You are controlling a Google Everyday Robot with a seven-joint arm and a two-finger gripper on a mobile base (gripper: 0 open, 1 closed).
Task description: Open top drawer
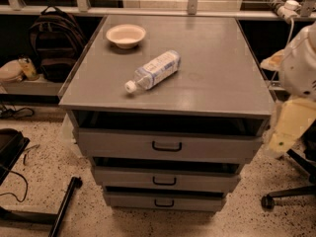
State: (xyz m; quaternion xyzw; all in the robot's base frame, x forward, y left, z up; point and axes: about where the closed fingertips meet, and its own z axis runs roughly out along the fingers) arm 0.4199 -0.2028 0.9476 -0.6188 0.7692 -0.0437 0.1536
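Grey cabinet fills mid-frame, with the top drawer (123,143) and its little black handle (167,146) sitting just under the counter (222,78). A plastic bottle (154,70) lies on its side mid-counter, and there's a pale bowl (126,35) toward the upper left. The end effector (289,130) hangs at the right edge, apart from the drawer front.

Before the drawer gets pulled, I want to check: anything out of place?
The water bottle lies on its side on the cabinet top, cap toward the front edge; it might roll. The bowl sits upright. The gripper is in view, open, at right.
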